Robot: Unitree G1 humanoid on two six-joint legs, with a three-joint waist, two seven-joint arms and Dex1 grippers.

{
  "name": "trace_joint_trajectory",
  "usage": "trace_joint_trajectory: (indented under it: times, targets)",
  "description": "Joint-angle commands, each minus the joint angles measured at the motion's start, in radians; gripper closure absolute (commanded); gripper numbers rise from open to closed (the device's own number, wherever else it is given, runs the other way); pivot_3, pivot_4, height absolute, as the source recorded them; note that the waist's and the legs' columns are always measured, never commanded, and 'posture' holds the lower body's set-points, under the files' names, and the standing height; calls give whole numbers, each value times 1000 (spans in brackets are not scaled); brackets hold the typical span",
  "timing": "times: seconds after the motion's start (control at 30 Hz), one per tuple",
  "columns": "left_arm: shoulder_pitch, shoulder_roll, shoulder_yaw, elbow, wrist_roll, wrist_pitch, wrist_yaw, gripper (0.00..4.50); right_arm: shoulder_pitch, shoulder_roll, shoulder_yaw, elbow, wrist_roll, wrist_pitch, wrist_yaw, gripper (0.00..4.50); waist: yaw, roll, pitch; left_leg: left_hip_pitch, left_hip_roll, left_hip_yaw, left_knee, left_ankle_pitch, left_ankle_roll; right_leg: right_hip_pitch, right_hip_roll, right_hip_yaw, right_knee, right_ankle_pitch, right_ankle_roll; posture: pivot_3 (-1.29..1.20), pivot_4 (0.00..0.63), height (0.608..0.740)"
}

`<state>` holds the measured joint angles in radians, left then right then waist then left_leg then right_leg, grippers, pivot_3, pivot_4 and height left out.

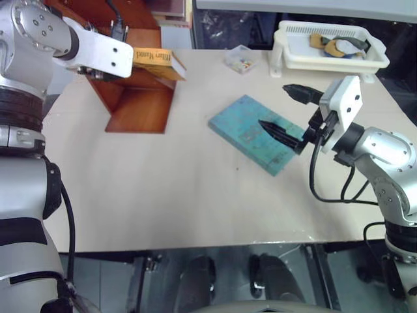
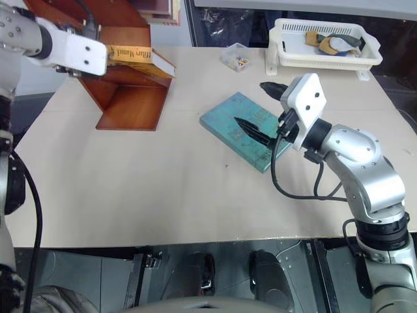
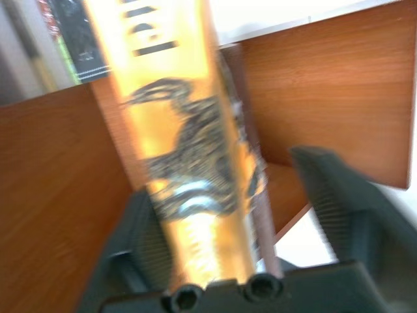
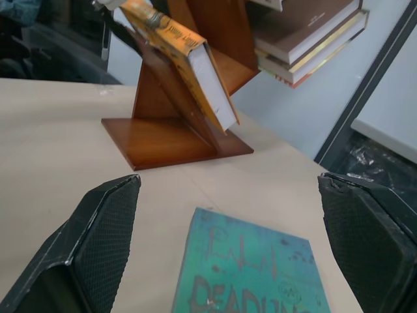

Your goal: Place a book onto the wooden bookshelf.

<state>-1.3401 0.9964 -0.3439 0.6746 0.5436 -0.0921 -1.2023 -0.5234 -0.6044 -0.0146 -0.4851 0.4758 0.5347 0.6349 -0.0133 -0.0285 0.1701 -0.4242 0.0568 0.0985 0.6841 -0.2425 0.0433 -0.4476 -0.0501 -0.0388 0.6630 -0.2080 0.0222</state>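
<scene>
The orange-yellow book (image 1: 159,63) leans on a slanted panel of the reddish-brown wooden bookshelf (image 1: 139,109) at the table's far left. In the right wrist view the book (image 4: 186,55) lies tilted against that panel, white page edges showing. My left gripper (image 3: 225,176) straddles the book's end with its jaws open: one finger (image 3: 140,241) is beside the cover and the other (image 3: 345,208) stands clear of it. My right gripper (image 1: 285,109) hovers open and empty over the near end of a teal book (image 1: 254,134).
The teal book lies flat at the table's middle right. A white plastic basket (image 1: 287,49) with small items stands at the far right corner, a small clear box (image 1: 239,59) beside it. More books (image 4: 306,36) are stacked on an upper shelf panel.
</scene>
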Motion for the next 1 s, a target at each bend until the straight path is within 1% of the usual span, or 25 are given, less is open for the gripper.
trace_joint_trajectory:
  times: [0.03,0.13,0.17,0.2,0.27,0.3,0.33,0.37,0.43,0.47,0.5,0.53,0.6,0.67,0.7,0.77,0.83,0.87,1.0]
  targets:
    - [37,45,102,-113,-82,4,24,61,-7,-21,-44,1,8,-26,27,0,-1,0,0,-1,0,0,0,0,0,-1,0,0,0,0,0,0,150,740]
    - [108,83,222,-189,-201,-46,62,61,2,-28,-50,10,6,-33,39,0,-1,-1,1,-5,0,0,0,0,0,-4,0,-1,-1,2,-3,0,150,740]
    - [145,88,274,-225,-261,-33,59,61,5,-30,-53,11,7,-32,40,0,-1,-1,1,-6,0,0,0,0,0,-5,0,-1,-2,2,-3,0,150,740]
    - [184,65,344,-285,-351,21,55,61,9,-33,-58,12,11,-27,42,0,-1,-1,1,-6,0,-1,0,0,0,-5,0,-1,-2,2,-3,0,150,740]
    - [272,-10,495,-471,-542,262,68,61,26,-51,-65,10,30,-8,67,0,3,-1,1,-7,0,-1,1,1,-2,-5,-1,-1,-2,2,-3,0,150,740]
    - [311,-68,569,-559,-671,385,84,61,39,-57,-70,7,36,-1,71,0,7,-1,1,-7,1,-1,2,1,-2,-4,-2,-2,-1,2,-3,0,150,740]
    - [338,-106,615,-621,-754,469,100,61,48,-61,-73,7,39,1,74,0,11,-1,1,-8,0,-1,2,1,-2,-3,-2,-4,-2,2,-2,0,150,740]
    - [433,-160,673,-728,-846,573,132,61,72,-65,-72,-11,36,7,67,0,14,-3,1,-6,0,-3,3,1,-2,0,-4,-5,-1,1,-1,0,150,740]
    - [575,-238,735,-900,-1011,751,180,61,116,-62,-76,-41,43,26,49,0,10,1,-2,-6,0,-3,4,1,-2,0,-4,-4,-3,1,2,0,150,740]
    - [614,-265,755,-958,-1079,827,212,61,132,-61,-78,-52,46,32,42,0,9,1,-2,-1,-2,-2,4,0,0,3,-6,0,1,0,3,0,150,740]
    - [660,-300,768,-1010,-1138,887,253,61,154,-57,-78,-67,45,35,31,0,7,-1,-1,-1,-1,-3,4,0,0,4,-5,0,-1,-1,5,0,150,740]
    - [730,-333,751,-1066,-1153,896,278,61,183,-39,-83,-85,33,34,-5,0,5,-2,0,-1,-1,-3,5,0,0,4,-6,-1,1,-1,5,0,150,740]
    - [863,-449,728,-1148,-1214,932,371,61,293,-11,-89,-136,14,37,-64,0,5,-2,-1,-1,-1,-4,5,0,0,4,-5,-1,0,-1,5,0,150,740]
    - [999,-493,671,-1163,-1129,836,405,61,431,-13,-103,-193,-25,31,-91,0,10,-2,-1,4,-1,-4,3,0,0,8,-5,-1,0,-1,5,0,150,740]
    - [1058,-506,656,-1137,-1050,763,448,61,503,-25,-123,-231,-30,31,-86,0,10,-2,-2,7,-2,-3,2,-2,3,11,-5,-1,-2,-1,5,0,150,740]
    - [1172,-494,644,-1086,-962,638,450,61,608,-27,-186,-292,-21,44,-102,0,12,-1,-2,9,-2,-2,1,-3,3,11,-5,0,-2,-1,4,0,150,740]
    - [1234,-482,671,-1051,-952,570,435,61,682,-36,-239,-332,-28,47,-109,0,5,-1,-2,10,-1,-1,0,-3,4,11,-4,1,-2,-2,4,0,150,740]
    - [1259,-469,681,-1037,-944,536,422,61,721,-37,-267,-351,-32,50,-116,0,5,-1,-2,10,-1,-1,0,-3,4,11,-4,1,-1,-3,1,0,150,740]
    - [1306,-420,726,-989,-975,493,383,61,842,-31,-359,-404,-23,53,-111,0,12,-2,-3,11,0,-3,1,-3,3,12,-5,-1,-1,-3,0,0,150,740]
